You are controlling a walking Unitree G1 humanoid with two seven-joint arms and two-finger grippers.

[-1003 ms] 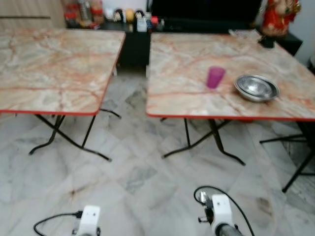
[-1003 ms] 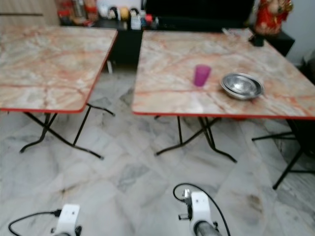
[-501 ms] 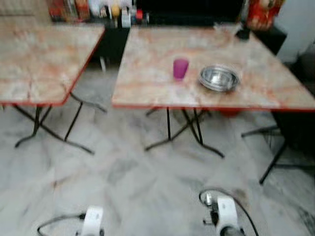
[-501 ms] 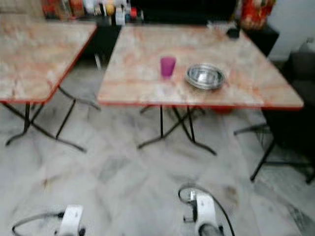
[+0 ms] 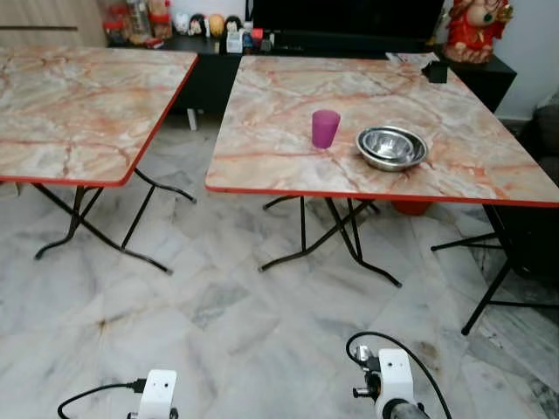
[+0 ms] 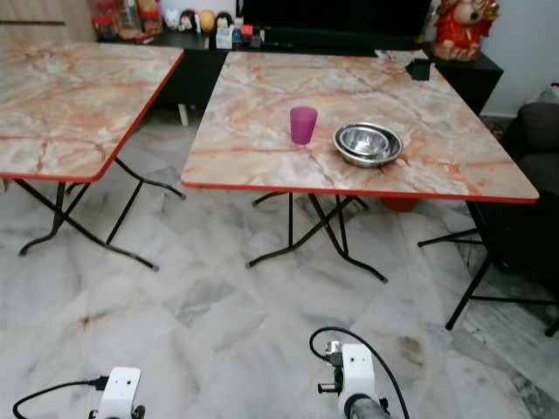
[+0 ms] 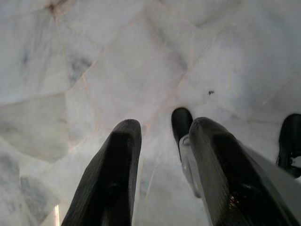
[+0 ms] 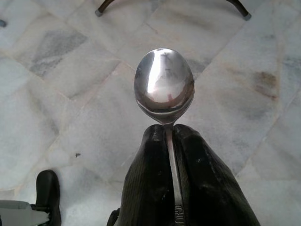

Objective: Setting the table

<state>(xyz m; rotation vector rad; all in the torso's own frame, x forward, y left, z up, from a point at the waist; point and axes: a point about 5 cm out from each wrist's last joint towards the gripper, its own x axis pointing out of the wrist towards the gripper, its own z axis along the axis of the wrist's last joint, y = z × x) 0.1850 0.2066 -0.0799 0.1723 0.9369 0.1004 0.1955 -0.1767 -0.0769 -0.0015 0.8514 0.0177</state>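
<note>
1. The right gripper [image 8: 170, 141] is clamped on a metal spoon [image 8: 164, 87]. In the right wrist view its two black fingers [image 8: 149, 188] pinch the thin handle low in the frame, and the bowl stands out above them at centre, over pale marble floor tiles [image 8: 56, 94].
2. The left gripper [image 7: 162, 141] carries nothing. Its fingers [image 7: 117, 160] stand apart in the lower half of the left wrist view, with floor and part of a black-and-grey foot between them.
3. In the head views, the marble-topped folding table [image 5: 489, 166] at upper centre and right holds a purple cup [image 5: 325, 128]. Just beside the cup, to the right, sits a stack of steel bowls [image 5: 392, 147]. A second table [image 5: 79, 105] fills the upper left.
4. The robot stands well apart from the set table, so the spoon is yet to be laid there, probably near the bowls.
5. The spoon looks light, rigid and smooth, so it could twist or slip between the fingers. The grip on the narrow handle close under the bowl seems sound, but the polished metal gives little friction.
6. It is not fragile, so it can probably be set down flat on the tabletop with little risk beyond some clatter or sliding.
</note>
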